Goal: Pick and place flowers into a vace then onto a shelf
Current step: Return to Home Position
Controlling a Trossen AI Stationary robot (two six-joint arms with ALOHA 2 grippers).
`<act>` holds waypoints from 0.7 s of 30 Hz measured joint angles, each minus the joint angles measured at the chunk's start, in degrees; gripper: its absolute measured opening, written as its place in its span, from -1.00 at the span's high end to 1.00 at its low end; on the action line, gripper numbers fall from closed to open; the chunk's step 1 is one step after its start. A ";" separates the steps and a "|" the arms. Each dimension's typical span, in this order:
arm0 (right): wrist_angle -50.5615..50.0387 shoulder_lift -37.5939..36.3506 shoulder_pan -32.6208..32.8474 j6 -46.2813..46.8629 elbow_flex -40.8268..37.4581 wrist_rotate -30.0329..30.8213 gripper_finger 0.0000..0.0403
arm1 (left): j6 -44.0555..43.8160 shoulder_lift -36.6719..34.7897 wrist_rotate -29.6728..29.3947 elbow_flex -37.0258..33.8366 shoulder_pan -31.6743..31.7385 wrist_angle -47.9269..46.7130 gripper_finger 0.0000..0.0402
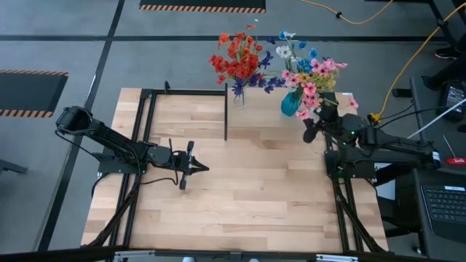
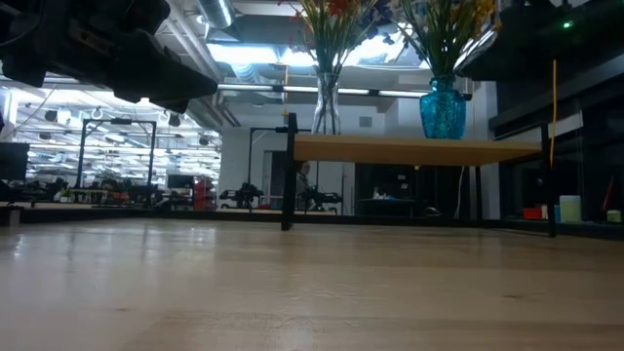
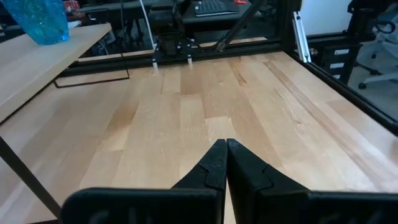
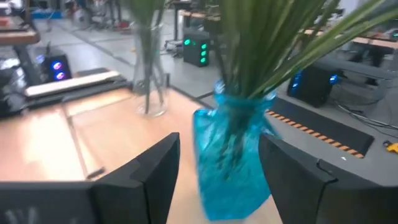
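Note:
Two vases stand on the shelf [image 1: 262, 116] at the table's far side. A clear glass vase [image 1: 238, 96] holds red and orange flowers [image 1: 237, 60]. A blue glass vase [image 1: 291, 103] holds pink, white and blue flowers [image 1: 309, 73]. My right gripper [image 4: 219, 140] is open at the blue vase [image 4: 233, 162], one finger on either side of its body, with a gap showing by one finger. My left gripper [image 1: 204, 168] is shut and hovers over the table's left half, holding nothing.
In the low view the shelf [image 2: 419, 149] stands on thin black legs [image 2: 289, 171] with open space beneath it. A black frame [image 1: 149, 116] runs along the table's left and right sides. Bare tabletop [image 1: 255, 196] lies between the arms.

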 joint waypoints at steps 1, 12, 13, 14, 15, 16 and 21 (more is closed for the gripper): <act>-1.23 -0.49 0.85 0.01 0.00 0.02 -0.03 | -0.25 -0.01 -0.04 0.00 0.00 0.08 0.97; -3.09 -0.67 13.05 0.54 0.00 1.45 0.93 | 2.00 -6.46 -1.10 0.04 0.85 -1.78 0.97; -3.06 -0.35 14.00 0.92 0.00 1.81 0.93 | 2.56 -8.26 -1.09 0.04 1.23 -3.75 0.97; -3.06 0.04 14.94 1.70 0.00 1.98 0.94 | 2.80 -10.24 -1.08 0.04 1.70 -5.96 0.97; -3.11 0.36 15.99 2.04 0.00 1.98 0.97 | 2.82 -12.24 -1.10 0.04 2.21 -8.48 0.97; -3.09 0.88 17.01 2.64 0.00 1.96 0.98 | 2.82 -14.30 -1.09 0.04 2.74 -11.37 0.97; -0.94 6.65 22.64 6.31 0.00 2.10 0.98 | 2.18 -23.07 0.70 -1.93 5.26 -17.53 0.97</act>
